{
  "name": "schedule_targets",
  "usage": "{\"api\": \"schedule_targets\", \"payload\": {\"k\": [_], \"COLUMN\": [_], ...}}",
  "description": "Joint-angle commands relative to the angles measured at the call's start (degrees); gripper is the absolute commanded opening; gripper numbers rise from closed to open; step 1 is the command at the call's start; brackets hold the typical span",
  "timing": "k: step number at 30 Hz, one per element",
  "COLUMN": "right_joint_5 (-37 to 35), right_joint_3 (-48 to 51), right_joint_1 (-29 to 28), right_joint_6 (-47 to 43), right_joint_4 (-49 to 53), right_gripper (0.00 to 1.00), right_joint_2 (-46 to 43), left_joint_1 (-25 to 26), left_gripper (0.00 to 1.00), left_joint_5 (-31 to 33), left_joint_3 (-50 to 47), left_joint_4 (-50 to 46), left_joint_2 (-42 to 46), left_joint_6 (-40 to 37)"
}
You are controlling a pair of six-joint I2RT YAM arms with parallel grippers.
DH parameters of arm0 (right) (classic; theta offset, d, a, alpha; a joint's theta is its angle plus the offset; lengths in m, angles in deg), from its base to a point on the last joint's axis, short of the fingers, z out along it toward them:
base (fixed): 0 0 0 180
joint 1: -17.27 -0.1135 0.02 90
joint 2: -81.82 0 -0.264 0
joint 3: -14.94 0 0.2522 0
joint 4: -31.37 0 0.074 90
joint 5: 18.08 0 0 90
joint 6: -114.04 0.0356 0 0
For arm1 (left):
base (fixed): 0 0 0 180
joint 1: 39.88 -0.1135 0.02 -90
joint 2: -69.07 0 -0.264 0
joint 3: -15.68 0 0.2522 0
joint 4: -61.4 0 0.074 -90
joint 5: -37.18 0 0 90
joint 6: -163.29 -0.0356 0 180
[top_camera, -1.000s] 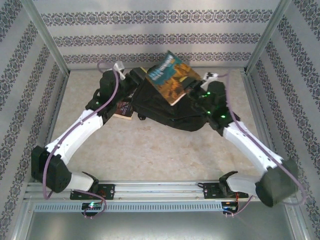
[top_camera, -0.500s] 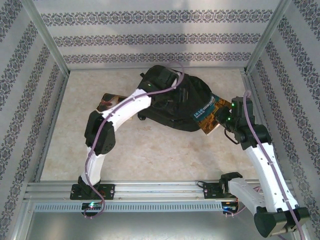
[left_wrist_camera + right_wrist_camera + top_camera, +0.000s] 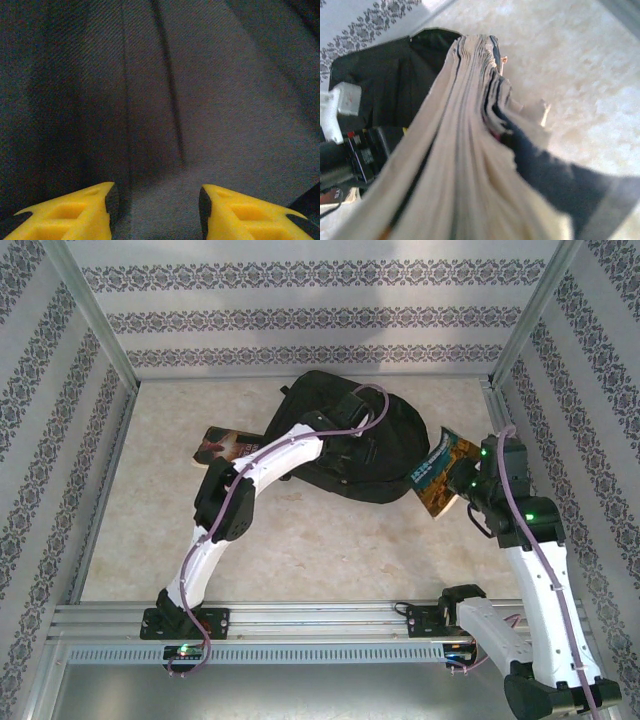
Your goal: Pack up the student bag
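The student bag (image 3: 385,455), black and soft, lies at the back middle of the table. My left gripper (image 3: 352,448) rests on top of it. In the left wrist view its yellow fingertips (image 3: 85,210) stand apart, with the bag's dark fabric (image 3: 165,100) spread between and behind them. My right gripper (image 3: 465,483) is shut on a paperback book (image 3: 438,475) and holds it tilted in the air to the right of the bag. The right wrist view looks along the book's page edges (image 3: 465,150) toward the bag (image 3: 395,75).
A second book (image 3: 225,446) lies flat on the table left of the bag, partly under my left arm. Patterned walls and metal frame posts (image 3: 95,330) close in the table on three sides. The arm bases sit on the near rail (image 3: 320,625).
My left arm swung from the bag's left side across onto its top. My right arm carried the book from above the bag away to its right.
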Motion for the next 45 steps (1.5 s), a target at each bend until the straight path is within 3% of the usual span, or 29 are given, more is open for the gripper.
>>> {"api": "schedule_targets", "payload": {"k": [1, 8, 12, 19, 23, 27, 32, 35, 39, 41, 45], "right_joint_5": [-4.8, -4.7, -1.7, 0.2, 0.0, 0.1, 0.9, 1.4, 2.3, 2.7, 2.9], "right_joint_3": [-4.5, -5.8, -3.6, -2.2, -1.7, -0.5, 1.8, 2.9, 3.7, 3.8, 2.8], "right_joint_1": [0.7, 0.7, 0.9, 1.0, 1.0, 1.1, 1.2, 1.4, 1.4, 1.4, 1.5], "right_joint_6": [-2.9, -3.2, -1.3, 0.8, 1.7, 2.7, 3.7, 4.2, 4.2, 4.1, 3.1], "right_joint_4": [0.2, -1.2, -2.6, -2.9, -2.9, -2.7, -2.9, -3.1, -3.1, -3.4, -3.4], "right_gripper": [0.00, 0.00, 0.00, 0.00, 0.00, 0.00, 0.00, 0.00, 0.00, 0.00, 0.00], "right_joint_2": [1.1, 3.5, 4.0, 4.1, 3.1, 2.1, 0.8, 0.2, -0.2, -0.4, -0.4], "left_joint_1": [-0.7, -2.9, -2.9, 0.4, 4.1, 7.1, 10.6, 10.8, 10.7, 10.6, 9.3], "left_gripper": [0.48, 0.48, 0.51, 0.64, 0.71, 0.76, 0.94, 0.93, 0.82, 0.65, 0.21], "left_joint_5": [5.7, 9.2, 2.6, 6.4, 12.0, 15.1, 21.7, 24.4, 25.1, 24.6, 22.4], "left_joint_3": [-6.2, -20.7, -23.9, -8.4, 2.0, 5.9, 8.0, 11.2, 12.3, 12.9, 14.2], "left_joint_4": [-8.8, -6.4, -0.4, -7.8, -15.0, -19.3, -22.6, -26.6, -27.0, -26.3, -26.3], "left_joint_2": [3.8, 14.1, 19.9, 15.1, 8.7, 4.8, 0.9, -3.3, -6.6, -7.3, -6.7], "left_joint_6": [-5.2, -9.0, -9.5, -4.8, 3.1, 9.7, 12.1, 14.9, 15.4, 15.4, 16.4]}}
